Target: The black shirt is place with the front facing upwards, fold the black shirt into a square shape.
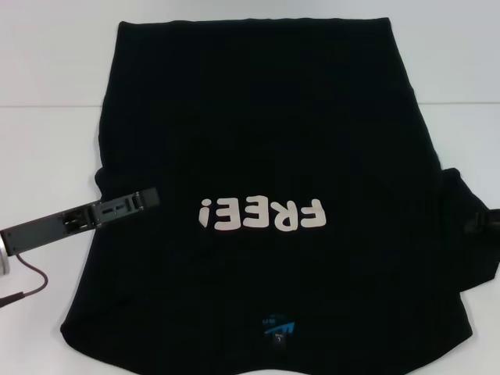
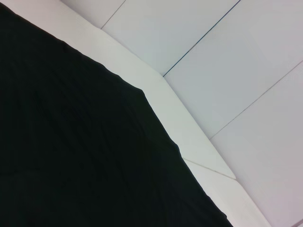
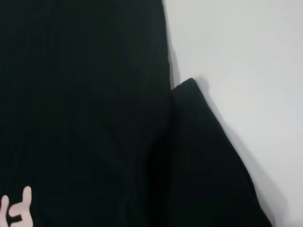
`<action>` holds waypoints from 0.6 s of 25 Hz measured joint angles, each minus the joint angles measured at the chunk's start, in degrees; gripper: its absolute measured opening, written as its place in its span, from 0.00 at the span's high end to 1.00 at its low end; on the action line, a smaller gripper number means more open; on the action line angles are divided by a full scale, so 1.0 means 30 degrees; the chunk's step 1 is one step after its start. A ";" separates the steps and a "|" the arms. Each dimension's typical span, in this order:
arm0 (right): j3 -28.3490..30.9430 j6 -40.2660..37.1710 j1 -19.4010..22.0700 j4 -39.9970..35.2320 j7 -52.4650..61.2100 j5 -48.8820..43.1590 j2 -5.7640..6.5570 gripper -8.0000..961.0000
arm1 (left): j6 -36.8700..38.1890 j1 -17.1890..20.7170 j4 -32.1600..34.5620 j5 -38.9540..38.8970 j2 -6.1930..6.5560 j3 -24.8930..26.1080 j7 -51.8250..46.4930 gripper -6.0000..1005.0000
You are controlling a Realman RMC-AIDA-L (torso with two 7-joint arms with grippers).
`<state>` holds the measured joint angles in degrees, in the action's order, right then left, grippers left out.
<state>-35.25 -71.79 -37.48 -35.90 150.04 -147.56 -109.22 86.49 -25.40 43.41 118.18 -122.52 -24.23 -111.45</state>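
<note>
The black shirt (image 1: pixel 258 117) lies flat on the white table (image 1: pixel 47 55), front up. Its white letters "FREE!" (image 1: pixel 262 215) read upside down from my head, and the blue neck label (image 1: pixel 277 328) is at the near edge. The shirt's right sleeve (image 1: pixel 461 242) sticks out sideways. My left gripper (image 1: pixel 148 198) reaches in low from the left, its tip over the shirt's left edge beside the letters. Only a sliver of my right gripper (image 1: pixel 483 222) shows at the right border, over that sleeve. The left wrist view shows shirt cloth (image 2: pixel 71 142), and the right wrist view shows the body (image 3: pixel 85 94) and sleeve (image 3: pixel 208 156).
White table surface (image 3: pixel 246 56) shows to the left and right of the shirt and beyond it, with a seam line running across at the far side (image 1: pixel 47 105). A thin dark cable (image 1: pixel 31 285) loops under my left arm near the table's left edge.
</note>
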 joint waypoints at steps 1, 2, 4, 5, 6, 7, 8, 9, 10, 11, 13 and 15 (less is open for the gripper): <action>0.0013 0.0041 -0.0034 0.0017 -0.0035 0.0049 -0.0039 0.02 | 0.0000 0.0000 -0.0007 0.0002 0.0000 -0.0001 0.0001 0.06; 0.0016 0.0063 -0.0069 0.0021 -0.0084 0.0115 -0.0087 0.02 | 0.0000 0.0000 -0.0021 0.0003 0.0001 0.0000 0.0001 0.06; 0.0012 0.0003 -0.0173 0.0006 -0.0144 0.0203 -0.0168 0.02 | 0.0000 -0.0006 -0.0109 0.0008 0.0000 -0.0001 0.0001 0.06; 0.0014 -0.0017 -0.0219 -0.0026 -0.0152 0.0228 -0.0181 0.02 | 0.0001 -0.0010 -0.0145 0.0009 0.0000 -0.0004 0.0001 0.06; 0.0016 -0.0071 -0.0279 -0.0059 -0.0162 0.0238 -0.0183 0.02 | 0.0000 -0.0017 -0.0173 0.0010 0.0000 -0.0007 0.0001 0.06; 0.0013 -0.0114 -0.0299 -0.0081 -0.0166 0.0246 -0.0184 0.02 | 0.0000 -0.0020 -0.0186 0.0012 0.0000 -0.0009 0.0000 0.06; 0.0000 -0.0212 -0.0320 -0.0116 -0.0171 0.0276 -0.0187 0.02 | 0.0000 -0.0025 -0.0186 0.0012 0.0000 -0.0007 0.0001 0.06; -0.0002 -0.0326 -0.0329 -0.0194 -0.0177 0.0332 -0.0186 0.02 | 0.0000 -0.0033 -0.0186 0.0012 0.0000 -0.0008 -0.0001 0.06; -0.0001 -0.0438 -0.0335 -0.0270 -0.0190 0.0399 -0.0186 0.02 | 0.0000 -0.0046 -0.0187 0.0010 0.0000 -0.0009 -0.0005 0.06; 0.0004 -0.0516 -0.0338 -0.0349 -0.0211 0.0465 -0.0186 0.02 | -0.0001 -0.0047 -0.0186 0.0010 0.0000 -0.0010 -0.0010 0.06; 0.0028 -0.0649 -0.0339 -0.0433 -0.0305 0.0667 -0.0183 0.02 | -0.0001 -0.0061 -0.0186 0.0008 0.0000 -0.0009 -0.0015 0.06; 0.0025 -0.0653 -0.0339 -0.0448 -0.0374 0.0855 -0.0160 0.03 | 0.0000 -0.0078 -0.0186 0.0006 0.0000 -0.0011 -0.0026 0.06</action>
<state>-35.17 -73.74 -38.50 -37.25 148.92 -145.00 -109.70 86.48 -25.63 42.85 118.20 -122.52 -24.26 -111.52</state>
